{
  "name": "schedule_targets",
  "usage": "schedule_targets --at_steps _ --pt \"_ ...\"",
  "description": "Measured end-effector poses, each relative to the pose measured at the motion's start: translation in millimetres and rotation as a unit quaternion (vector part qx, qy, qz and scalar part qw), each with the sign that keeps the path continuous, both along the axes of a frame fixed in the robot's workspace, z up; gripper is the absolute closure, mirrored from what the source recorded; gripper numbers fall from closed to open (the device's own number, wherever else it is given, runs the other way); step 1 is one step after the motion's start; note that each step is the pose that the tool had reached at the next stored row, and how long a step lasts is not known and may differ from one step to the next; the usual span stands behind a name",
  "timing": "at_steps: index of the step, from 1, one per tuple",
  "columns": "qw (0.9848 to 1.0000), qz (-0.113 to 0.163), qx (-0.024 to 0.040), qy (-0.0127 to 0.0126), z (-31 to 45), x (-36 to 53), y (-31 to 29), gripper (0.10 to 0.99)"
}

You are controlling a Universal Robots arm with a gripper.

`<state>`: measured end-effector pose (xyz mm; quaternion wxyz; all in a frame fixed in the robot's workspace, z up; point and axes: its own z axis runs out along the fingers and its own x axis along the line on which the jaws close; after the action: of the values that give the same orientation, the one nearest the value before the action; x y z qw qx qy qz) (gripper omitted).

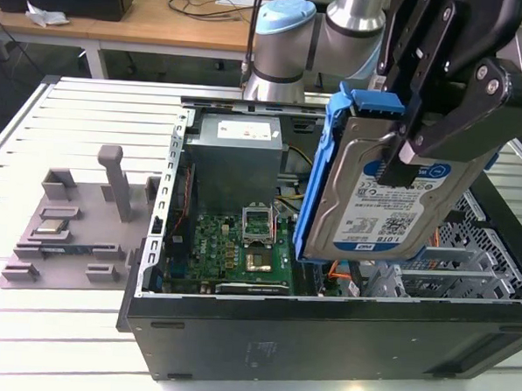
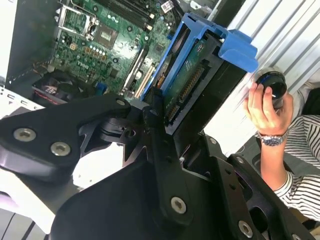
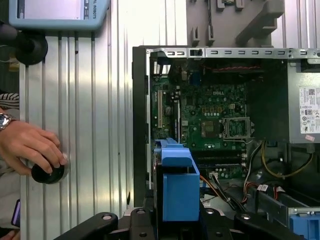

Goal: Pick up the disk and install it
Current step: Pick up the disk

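**Blue-framed disk clamped above the open case**

We find the gripper [image 1: 401, 164] closed on the disk [image 1: 384, 211], with its black fingers [image 1: 393, 172] pinching the drive across its flat faces. The disk is held on edge and tilted, with its label facing the exterior view. It is raised above the open computer case [image 1: 323, 343], toward the exterior view's right and over the metal drive cage [image 1: 468, 259]. In the second wrist view the disk [image 2: 192, 75] sits between the gripper [image 2: 161, 107] links, with its connector edge showing. The motherboard [image 1: 241, 247] lies below it, toward the exterior view's left. In both wrist views, a person's hand [image 3: 30, 145] grips a black round object [image 3: 47, 173] on the slatted table [image 3: 100, 125] beside the case.
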<state>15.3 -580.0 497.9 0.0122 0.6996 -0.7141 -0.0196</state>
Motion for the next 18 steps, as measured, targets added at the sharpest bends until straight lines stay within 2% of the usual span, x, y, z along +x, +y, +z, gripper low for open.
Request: schedule_targets --at_steps 6,18 --pt "1.0 0.0 -0.0008 0.0 -4.6 9.4 5.8 0.725" --pt "1.0 0.0 -0.0034 0.0 -13.5 25.3 13.9 0.725"
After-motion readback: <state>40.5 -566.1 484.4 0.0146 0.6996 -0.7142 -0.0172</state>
